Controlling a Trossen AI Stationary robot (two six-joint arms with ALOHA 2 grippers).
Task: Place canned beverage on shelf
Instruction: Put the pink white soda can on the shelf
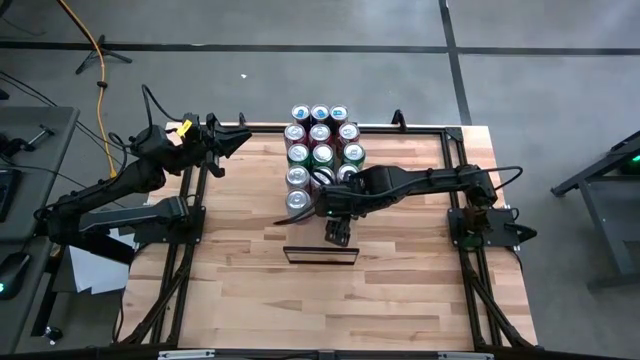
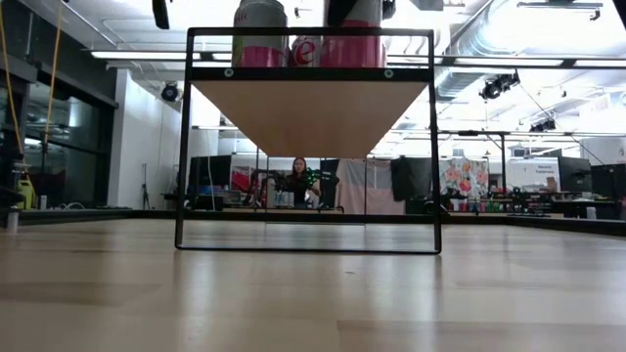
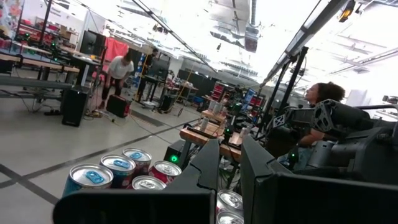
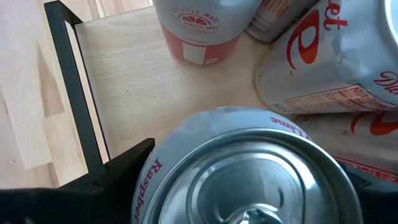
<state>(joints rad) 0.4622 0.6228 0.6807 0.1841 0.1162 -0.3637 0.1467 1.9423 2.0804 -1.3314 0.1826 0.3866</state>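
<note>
Pale wood shelf point(image 1: 321, 214) runs down the middle of the tabletop point(image 1: 400, 290), dark frame point(image 1: 321, 255) at its near short end. Going L to R: left gripper point(image 1: 232, 141) is parked at the far-left corner, off the job; its jaws look only narrowly apart in the left wrist view, holding nothing. Cans point(image 1: 320, 135) fill the shelf's far end in rows. Right gripper point(image 1: 338, 233) is over the shelf's near part, jaws clamped on a raspberry-lime can point(image 4: 249, 171), upright, lid facing that wrist camera. So your can sits straight btwn the jaws, shelf right below, neighbours point(image 4: 317, 59) close beside. Right arm is the nearer one, obv. Hidden: can't tell if the can's base touches the shelf yet. Low view cuts the cans off at the top.
</note>
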